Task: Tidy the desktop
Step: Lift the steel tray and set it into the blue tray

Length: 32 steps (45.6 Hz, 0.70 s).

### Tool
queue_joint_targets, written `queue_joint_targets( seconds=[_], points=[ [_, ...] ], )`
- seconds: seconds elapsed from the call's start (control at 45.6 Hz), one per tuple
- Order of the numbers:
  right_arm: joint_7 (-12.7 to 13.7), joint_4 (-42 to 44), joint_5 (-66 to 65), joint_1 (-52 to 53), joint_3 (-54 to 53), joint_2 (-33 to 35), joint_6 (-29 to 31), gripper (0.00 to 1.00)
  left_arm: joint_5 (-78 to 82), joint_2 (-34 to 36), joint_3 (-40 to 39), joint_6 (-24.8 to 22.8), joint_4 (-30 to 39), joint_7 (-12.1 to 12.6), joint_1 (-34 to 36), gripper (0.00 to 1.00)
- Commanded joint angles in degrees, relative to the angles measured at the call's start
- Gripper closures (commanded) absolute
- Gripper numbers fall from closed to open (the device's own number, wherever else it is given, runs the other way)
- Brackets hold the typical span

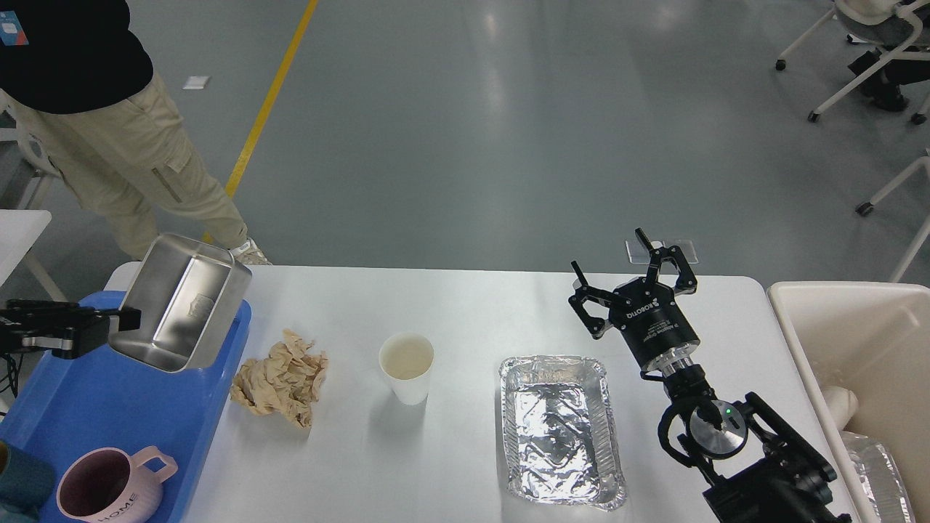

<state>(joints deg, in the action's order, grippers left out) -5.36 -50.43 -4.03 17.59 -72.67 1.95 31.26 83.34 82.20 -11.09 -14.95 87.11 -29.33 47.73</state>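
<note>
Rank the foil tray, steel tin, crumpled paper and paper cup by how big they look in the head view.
1. Foil tray.
2. Steel tin, though it is lifted toward the camera, so unsure.
3. Crumpled paper.
4. Paper cup, smallest.

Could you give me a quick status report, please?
Left tool shut on steel tin, tilted above blue tray. Right tool open, empty. Desktop holds crumpled paper, paper cup, foil tray.
</note>
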Motion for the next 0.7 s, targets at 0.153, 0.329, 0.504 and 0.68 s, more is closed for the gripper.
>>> queue_joint_targets(
  seconds=[0.153, 0.329, 0.504, 0.68],
  points=[
    [0.0, -0.37, -0.01, -0.01, -0.01, 0.42, 0.02, 0.0, -3.0, 2.53, 5.9, 10.11, -8.17, 3.31, -2.73, 0.98],
    [0.0, -0.37, -0.01, -0.1, 0.07, 0.77, 0.11, 0.0, -4.67, -1.6, 8.28, 13.1, -17.75, 3.58, -3.52, 0.98],
    [0.0, -0.45, -0.01, -0.27, -0.01, 0.95, 0.11, 0.0, -5.03, -6.87, 8.28, 14.59, -27.94, 4.72, -5.54, 0.98],
    [0.0, -0.54, -0.01, -0.36, -0.01, 0.95, 0.11, 0.0, -4.68, -11.53, 8.45, 14.59, -34.01, 4.02, -7.12, 0.97]
  ],
)
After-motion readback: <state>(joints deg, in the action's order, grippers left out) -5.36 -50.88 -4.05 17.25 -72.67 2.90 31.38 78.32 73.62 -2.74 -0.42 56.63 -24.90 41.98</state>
